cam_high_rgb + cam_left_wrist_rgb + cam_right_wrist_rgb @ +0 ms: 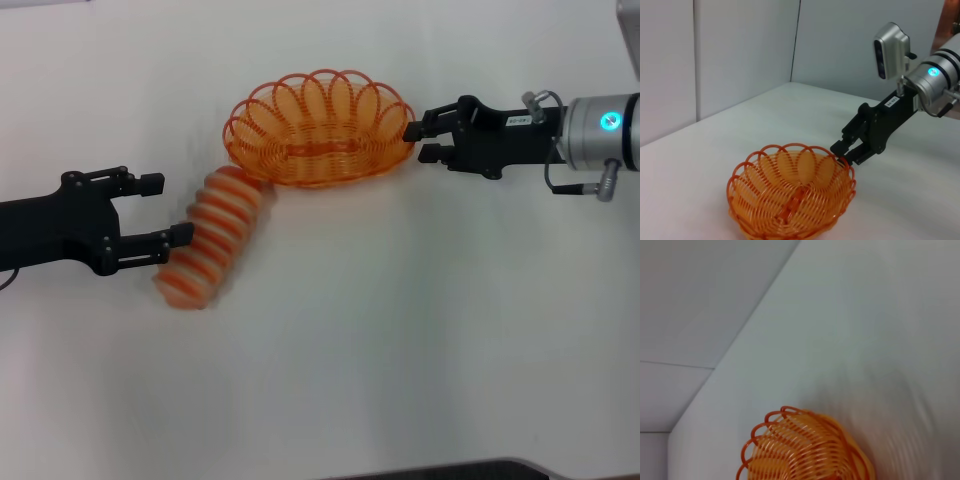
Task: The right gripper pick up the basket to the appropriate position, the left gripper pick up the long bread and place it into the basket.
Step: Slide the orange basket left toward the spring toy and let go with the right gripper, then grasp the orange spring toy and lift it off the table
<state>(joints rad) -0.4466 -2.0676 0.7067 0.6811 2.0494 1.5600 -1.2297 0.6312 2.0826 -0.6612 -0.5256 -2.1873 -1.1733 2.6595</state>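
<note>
Head view: your oval orange wire basket (320, 130) sits on the white worktop (400, 340), far side of centre. Right gripper (420, 140) reaches in from the right, fingers opening around the basket's looped rim at its right end; left wrist view confirms the rim loop between the fingers (839, 148). Long orange-and-cream striped toy bread (212, 236) lies slanted on the worktop, upper end touching the basket's left-front edge, motion-blurred. Left gripper (170, 210) is at the bread's left flank, fingers spread, lower one above the loaf, not clamped on it.
</note>
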